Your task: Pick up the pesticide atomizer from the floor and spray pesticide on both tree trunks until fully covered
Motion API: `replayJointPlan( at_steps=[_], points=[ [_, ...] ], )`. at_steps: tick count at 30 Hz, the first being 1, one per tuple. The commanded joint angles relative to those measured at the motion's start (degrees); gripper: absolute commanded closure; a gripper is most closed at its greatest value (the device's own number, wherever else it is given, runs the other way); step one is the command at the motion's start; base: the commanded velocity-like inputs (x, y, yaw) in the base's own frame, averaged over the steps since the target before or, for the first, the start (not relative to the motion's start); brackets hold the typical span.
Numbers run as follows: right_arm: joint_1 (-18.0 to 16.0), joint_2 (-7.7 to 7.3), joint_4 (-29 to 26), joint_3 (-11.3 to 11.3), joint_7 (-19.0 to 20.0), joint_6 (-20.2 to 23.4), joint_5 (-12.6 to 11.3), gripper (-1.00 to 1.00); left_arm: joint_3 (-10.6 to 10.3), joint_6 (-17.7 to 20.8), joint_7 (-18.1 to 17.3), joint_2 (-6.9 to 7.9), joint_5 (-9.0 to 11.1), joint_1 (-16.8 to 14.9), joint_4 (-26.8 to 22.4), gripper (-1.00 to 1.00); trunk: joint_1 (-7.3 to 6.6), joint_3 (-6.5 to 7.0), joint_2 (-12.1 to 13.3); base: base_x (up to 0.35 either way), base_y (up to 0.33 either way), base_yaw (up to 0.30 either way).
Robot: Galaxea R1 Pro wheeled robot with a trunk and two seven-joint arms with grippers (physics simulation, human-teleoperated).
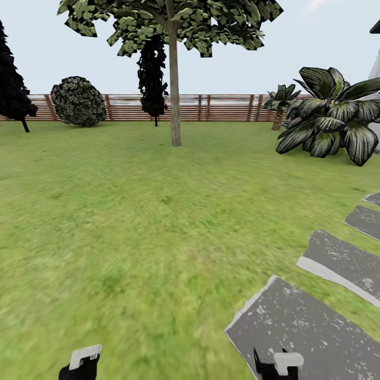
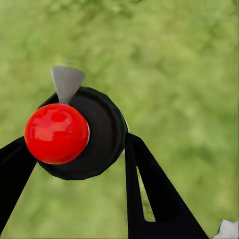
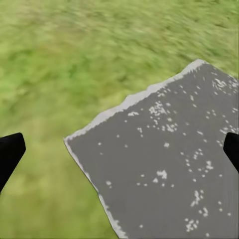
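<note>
In the left wrist view my left gripper is shut on the pesticide atomizer, a black round body with a red ball top and a grey nozzle, held over blurry grass. One tree stands ahead in the head view, past a wide stretch of lawn: a straight grey-brown trunk under a blocky green canopy. The second tree is out of view. My left gripper and right gripper peek in at the lower edge of the head view. The right gripper is open and empty over the corner of a stone slab.
Grey stepping stones run along the right side of the lawn. A broad striped-leaf plant stands at the right. Along the brown slat fence are a round bush and thin near-black trees.
</note>
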Motion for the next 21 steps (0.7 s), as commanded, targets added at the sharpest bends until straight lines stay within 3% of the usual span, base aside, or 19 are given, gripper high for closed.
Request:
replayJointPlan(
  at_steps=[1, 21],
  points=[
    [-0.04, 0.03, 0.03, -0.29, -0.24, -0.15, 0.61, -1.0, 0.45, -0.17, -0.38, -0.04, -0.12, -0.05, 0.05, 1.0, 0.02, -0.05, -0.02, 0.339, 0.0, 0.0],
    [-0.04, 0.03, -0.04, -0.38, -0.32, -0.15, 0.53, -1.0, 0.45, -0.17, -0.39, -0.06, -0.12, -0.05, 0.05, 1.0, 0.02, -0.99, -0.02, 0.339, 0.0, 0.0]
  ],
)
